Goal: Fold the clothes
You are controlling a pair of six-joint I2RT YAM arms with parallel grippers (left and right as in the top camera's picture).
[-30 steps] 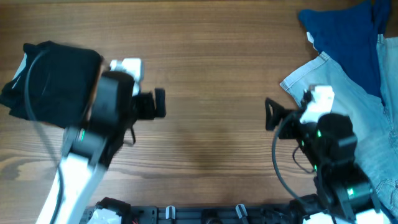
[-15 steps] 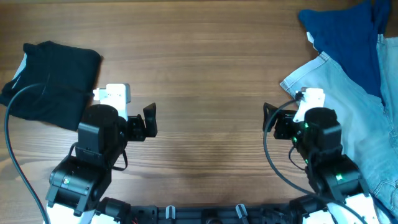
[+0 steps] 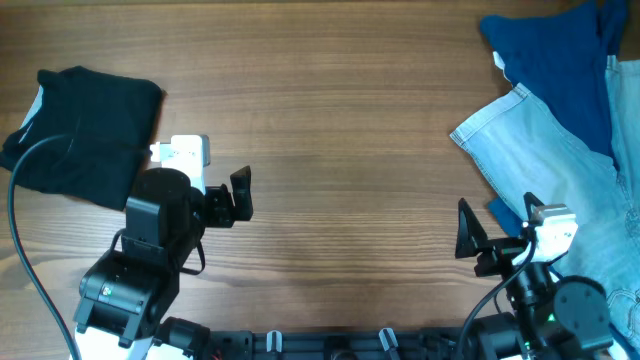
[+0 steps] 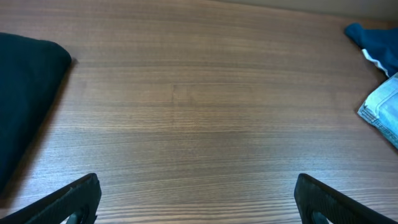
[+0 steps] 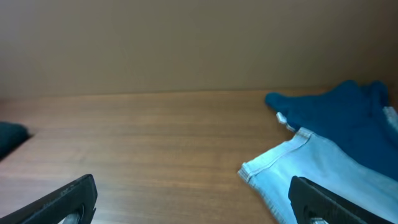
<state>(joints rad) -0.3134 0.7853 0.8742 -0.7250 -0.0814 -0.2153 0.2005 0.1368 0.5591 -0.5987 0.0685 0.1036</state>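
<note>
While both arms sit back at the near edge, here's the layout. Right side of the table (image 3: 350,110) is crowded: denim (image 3: 560,150), light blue, sprawls from mid-right down to the near-right corner, hem corner poking toward centre. Behind it, far-right corner, blue cloth (image 3: 550,45) lies bunched, and the denim's far edge touches it. Right wrist view has the same pair: denim (image 5: 311,171) in front, blue cloth (image 5: 339,118) behind. Centre of the table is bare wood, no obstacle btwn the two arms.

Right claw (image 3: 478,248) is near-right, just beside the denim's near-left edge, not on it. Fingers spread wide, nothing btwn them; the wrist cam shows the same, right claw (image 5: 193,202) released, only wood and part of the denim in the gap.

Left claw (image 3: 243,195) is left of centre, also spread wide and empty. Wrist cam agrees: left claw (image 4: 196,202) released over bare table, w/ denim (image 4: 382,115) and blue cloth (image 4: 373,40) far off to its right.

Now the shorts (image 3: 85,125): black, gathered in a compact bundle at the far-left of the table, a bit of white showing at the left edge. They lie left of the left claw, apart from its fingers, no contact. A black cable (image 3: 12,230) from the left arm loops over their near-left part. Left wrist view catches the shorts (image 4: 25,99) along its left side. From the right cam they're just a dark sliver, shorts (image 5: 9,135), at the left edge, well apart from the right claw, whole table width away.
</note>
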